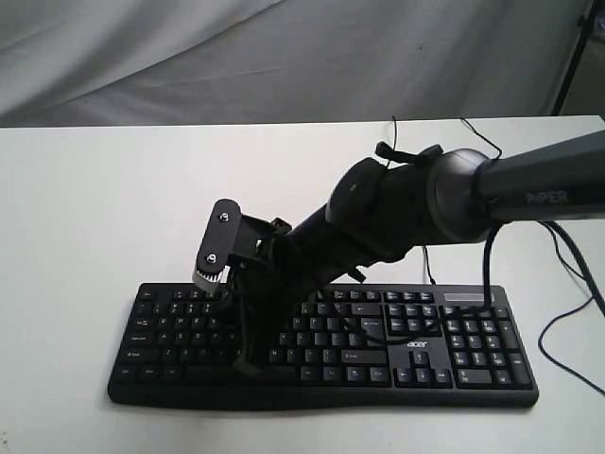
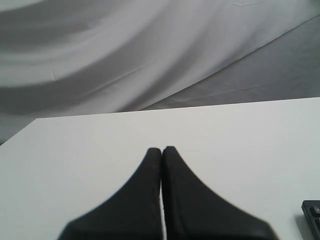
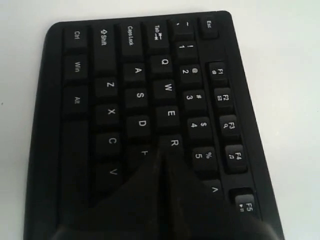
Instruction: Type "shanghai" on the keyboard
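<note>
Here the slanting right arm's black fingers (image 3: 185,195), pressed together, point down at F and R on the wide black plastic keyboard (image 3: 125,100) beneath them. Left fingers (image 2: 185,195), pressed together too, hang over the white counter (image 2: 90,145), with the keyboard's corner beside them.

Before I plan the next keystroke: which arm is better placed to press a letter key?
Right. The right gripper, shut, is over the keyboard by the R key. The left gripper, also shut, is over the white table, with only a keyboard corner in its view.
</note>
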`<move>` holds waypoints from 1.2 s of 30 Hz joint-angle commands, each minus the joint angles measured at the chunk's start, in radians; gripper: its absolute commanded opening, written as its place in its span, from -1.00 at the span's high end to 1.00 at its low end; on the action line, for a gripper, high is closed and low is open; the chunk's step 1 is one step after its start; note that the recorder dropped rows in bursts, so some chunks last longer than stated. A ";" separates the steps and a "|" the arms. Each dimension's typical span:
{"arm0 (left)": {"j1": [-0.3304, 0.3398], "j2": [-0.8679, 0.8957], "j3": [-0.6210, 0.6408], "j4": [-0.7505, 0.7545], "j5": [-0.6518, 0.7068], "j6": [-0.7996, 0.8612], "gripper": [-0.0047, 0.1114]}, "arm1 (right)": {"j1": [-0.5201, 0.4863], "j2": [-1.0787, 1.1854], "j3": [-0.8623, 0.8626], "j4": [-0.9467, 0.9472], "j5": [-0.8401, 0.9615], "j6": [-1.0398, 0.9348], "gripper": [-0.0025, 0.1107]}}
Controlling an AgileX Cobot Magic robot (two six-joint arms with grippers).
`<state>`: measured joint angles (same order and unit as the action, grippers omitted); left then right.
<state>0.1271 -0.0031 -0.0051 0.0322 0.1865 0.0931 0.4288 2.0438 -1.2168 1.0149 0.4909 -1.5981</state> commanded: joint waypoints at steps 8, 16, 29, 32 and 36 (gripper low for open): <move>-0.004 0.003 0.005 -0.001 -0.003 -0.003 0.91 | 0.001 0.012 -0.007 -0.025 0.027 -0.014 0.96; -0.004 0.003 0.005 -0.001 -0.003 -0.003 0.91 | 0.001 0.012 -0.007 -0.025 0.034 -0.024 0.96; -0.004 0.003 0.005 -0.001 -0.003 -0.003 0.91 | 0.001 0.012 -0.007 -0.018 0.036 -0.039 0.96; -0.004 0.003 0.005 -0.001 -0.003 -0.003 0.91 | 0.001 0.014 -0.007 -0.018 0.036 -0.040 0.96; -0.004 0.003 0.005 -0.001 -0.003 -0.003 0.91 | 0.001 0.031 -0.007 0.006 0.036 -0.069 0.96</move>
<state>0.1271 -0.0031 -0.0051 0.0322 0.1865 0.0931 0.4288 2.0696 -1.2168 0.9945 0.5166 -1.6391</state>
